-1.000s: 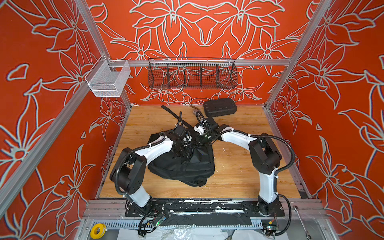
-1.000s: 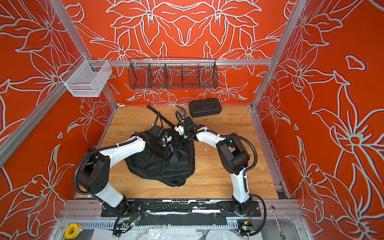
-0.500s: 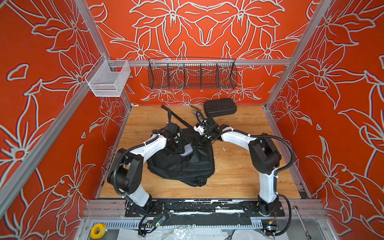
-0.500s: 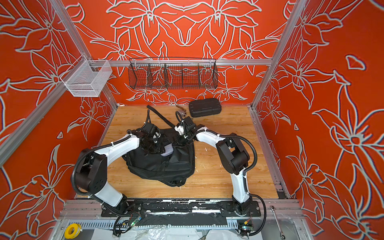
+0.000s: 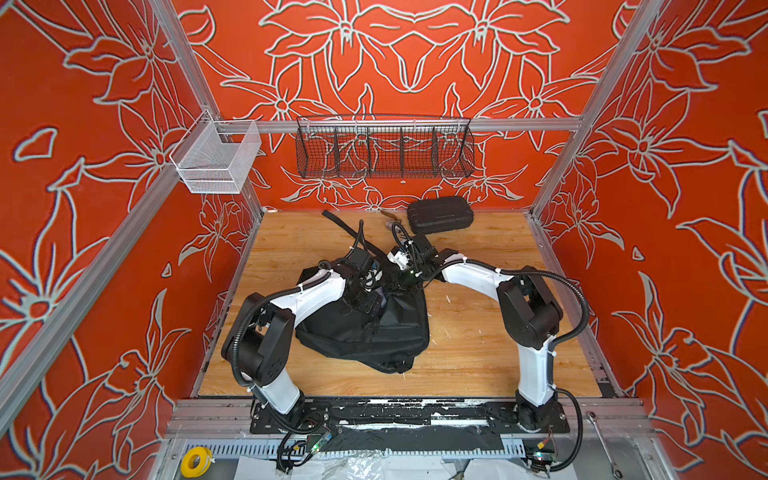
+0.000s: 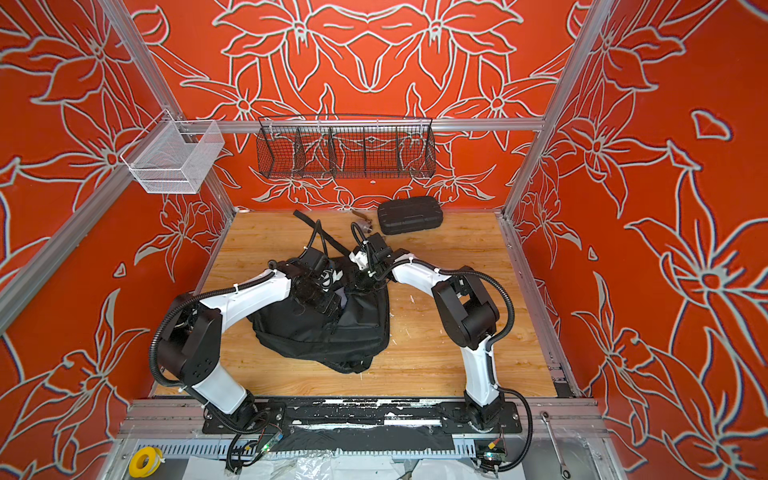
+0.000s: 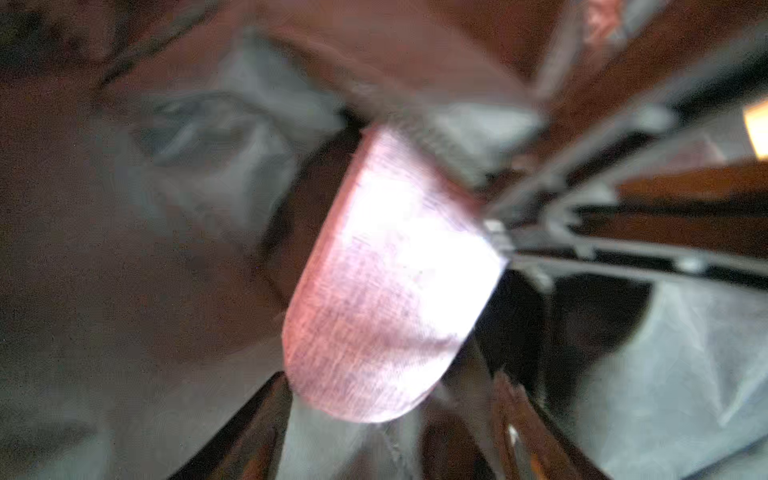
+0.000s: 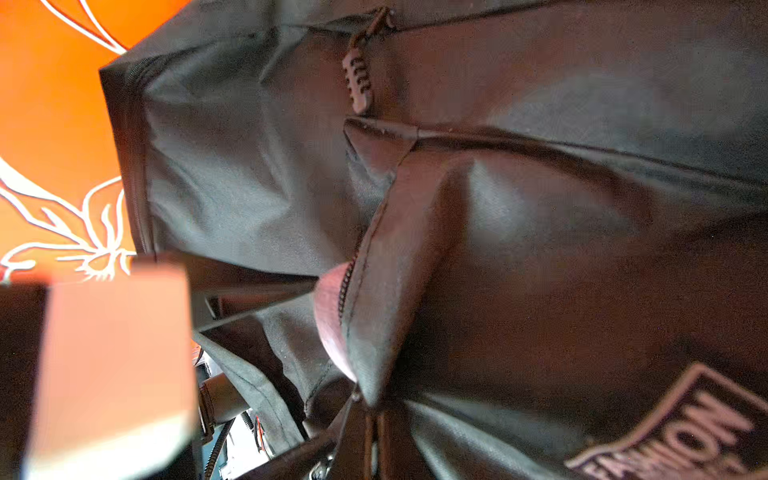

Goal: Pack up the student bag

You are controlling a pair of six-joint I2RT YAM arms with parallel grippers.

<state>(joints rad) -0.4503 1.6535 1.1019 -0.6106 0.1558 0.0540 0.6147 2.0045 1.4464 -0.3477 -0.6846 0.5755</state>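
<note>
The student bag (image 5: 374, 332) is lying slumped at the middle of the bench (image 5: 478, 332), w/ a strap (image 5: 345, 226) trailing toward 11 o'clock. The ribbed case (image 5: 440, 214) is sitting well apart at the bag's 1 o'clock, by the back wall. A fold of fabric beside the zip is being pinched by the right gripper (image 5: 401, 278) at the bag's 12–1 o'clock edge. In the right wrist view the fold is being pressed over a pad (image 8: 330, 324), jaws closed down on it, w/ the zip pull (image 8: 357, 83) lying near. The left gripper (image 5: 368, 297) is being held at the bag's mouth, approx. 11 o'clock. Its wrist view is too blurred, so spread or closed cannot be told. The bag is being judged soft, floppy & prob. light, so the mouth is likely collapsing if released. Flat panels are being judged too slack & slick for a hold. Seams, the zip hem or straps are being preferred as grip pts, taken deep so cloth is not slipping out.
</note>
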